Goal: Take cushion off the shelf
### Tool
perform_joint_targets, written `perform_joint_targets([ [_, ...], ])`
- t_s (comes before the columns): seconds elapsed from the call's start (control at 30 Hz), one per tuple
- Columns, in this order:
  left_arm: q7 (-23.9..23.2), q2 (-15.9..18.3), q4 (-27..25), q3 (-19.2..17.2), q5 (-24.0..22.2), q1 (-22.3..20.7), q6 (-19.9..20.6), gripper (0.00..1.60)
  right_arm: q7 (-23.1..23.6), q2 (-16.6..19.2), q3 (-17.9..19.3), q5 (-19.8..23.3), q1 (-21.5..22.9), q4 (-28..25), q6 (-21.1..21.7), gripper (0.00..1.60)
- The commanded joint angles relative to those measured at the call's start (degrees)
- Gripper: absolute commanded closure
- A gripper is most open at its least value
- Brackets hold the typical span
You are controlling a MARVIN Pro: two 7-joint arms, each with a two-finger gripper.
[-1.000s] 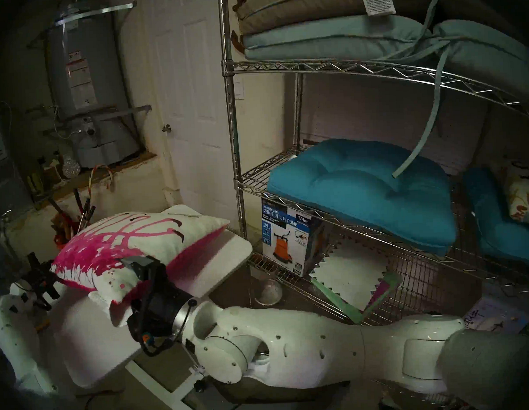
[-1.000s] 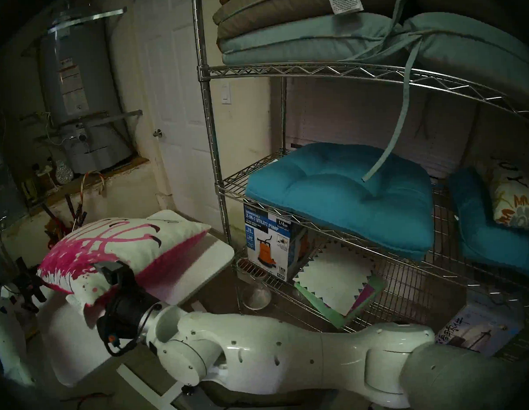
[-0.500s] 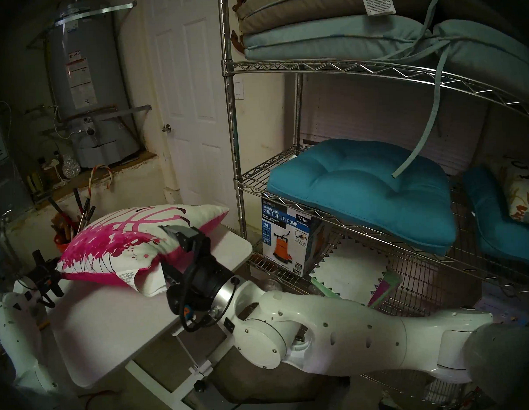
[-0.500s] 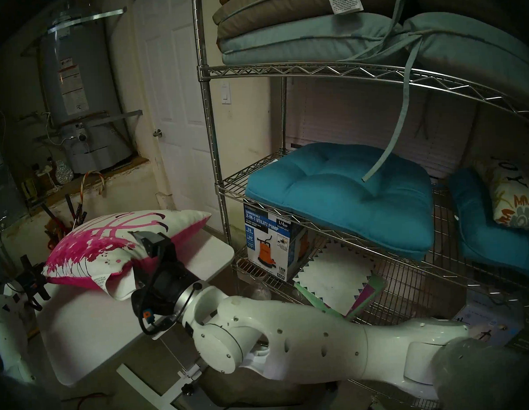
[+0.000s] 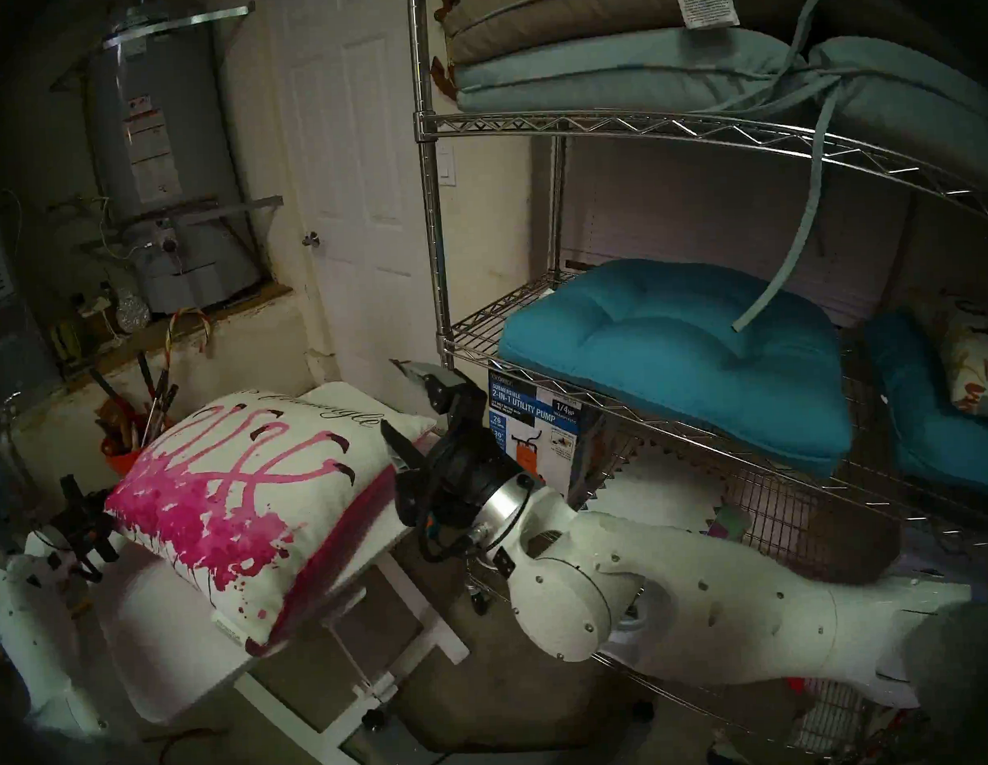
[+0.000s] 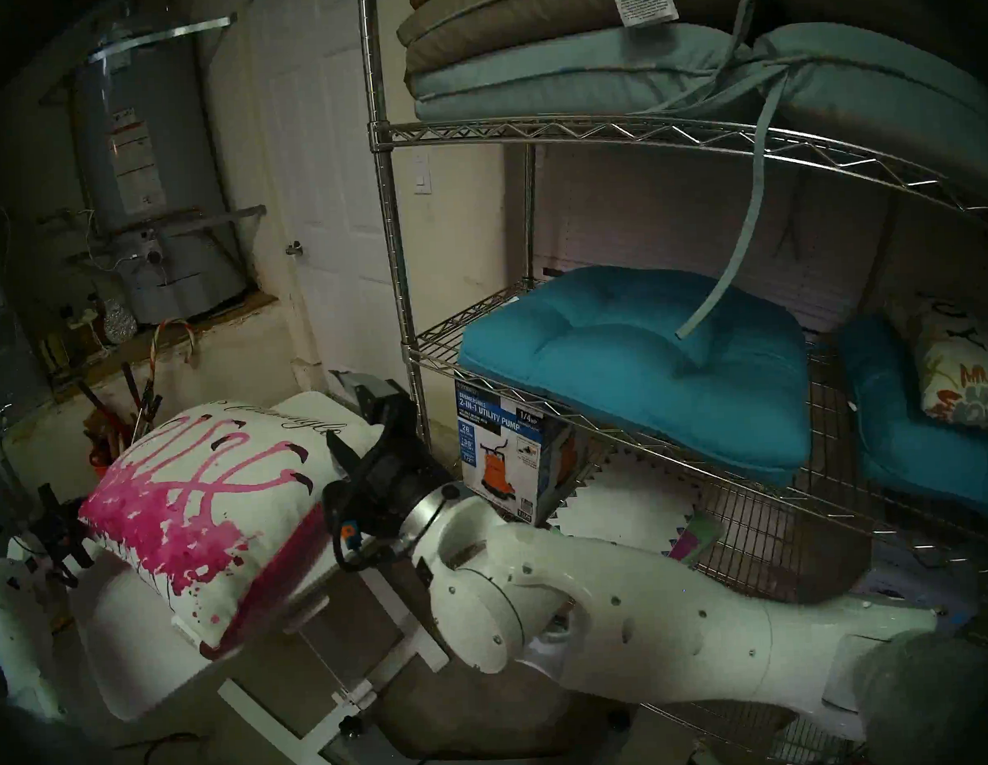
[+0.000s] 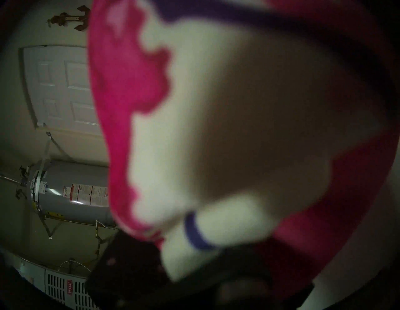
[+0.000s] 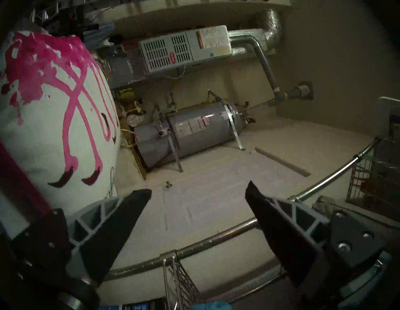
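The cushion [image 5: 270,496] [image 6: 214,498], white with a magenta flamingo print and a pink back, lies tilted on the small white table, off the shelf [image 5: 434,235] [image 6: 386,237]. My left gripper [image 5: 104,517] [image 6: 77,524] is shut on the cushion's left corner. That corner fills the left wrist view as blurred white and pink cloth [image 7: 216,108]. My right gripper [image 5: 399,403] [image 6: 340,411] [image 8: 199,188] is open and empty. It hangs between the cushion's right edge [image 8: 54,108] and the shelf's front post [image 8: 216,236].
The white table [image 5: 169,642] stands left of the rack. A teal seat cushion [image 5: 677,360] lies on the middle tier, a pump box [image 5: 539,428] below it, and a floral pillow [image 5: 983,374] far right. A water heater [image 5: 171,161] and a tool bucket [image 5: 127,440] stand behind.
My right gripper let go of the cushion and drew back up and right toward the shelf post. The cushion settled print side up on the table. The left grip holds.
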Motion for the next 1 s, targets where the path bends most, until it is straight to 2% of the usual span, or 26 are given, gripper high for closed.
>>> perform_joint_targets([
  [0.0,3.52,1.28,-0.51,0.90,0.72,1.05,0.09,1.60,2.97,6.47,3.07,0.35,-2.61,-6.46,1.59,0.00],
  [0.13,5.72,2.54,0.23,1.61,1.50,1.52,0.09,1.60,4.84,10.06,3.54,1.15,-2.80,-9.37,1.54,0.00],
  [0.2,6.04,2.70,0.49,1.50,2.20,1.36,0.09,1.60,5.26,10.02,3.98,1.05,-3.18,-9.55,1.62,0.00],
  [0.23,7.29,3.35,1.23,2.11,2.53,1.45,0.09,0.00,5.61,11.56,3.81,1.81,-2.92,-10.57,1.45,0.00],
  [0.63,10.25,4.62,2.73,3.64,5.29,1.20,0.09,0.00,6.22,12.06,4.06,2.21,-3.56,-11.46,1.49,0.00],
  [0.97,9.51,3.68,-0.75,3.57,6.59,1.94,0.09,0.00,5.81,12.07,3.84,2.36,-3.88,-11.14,1.25,0.00],
])
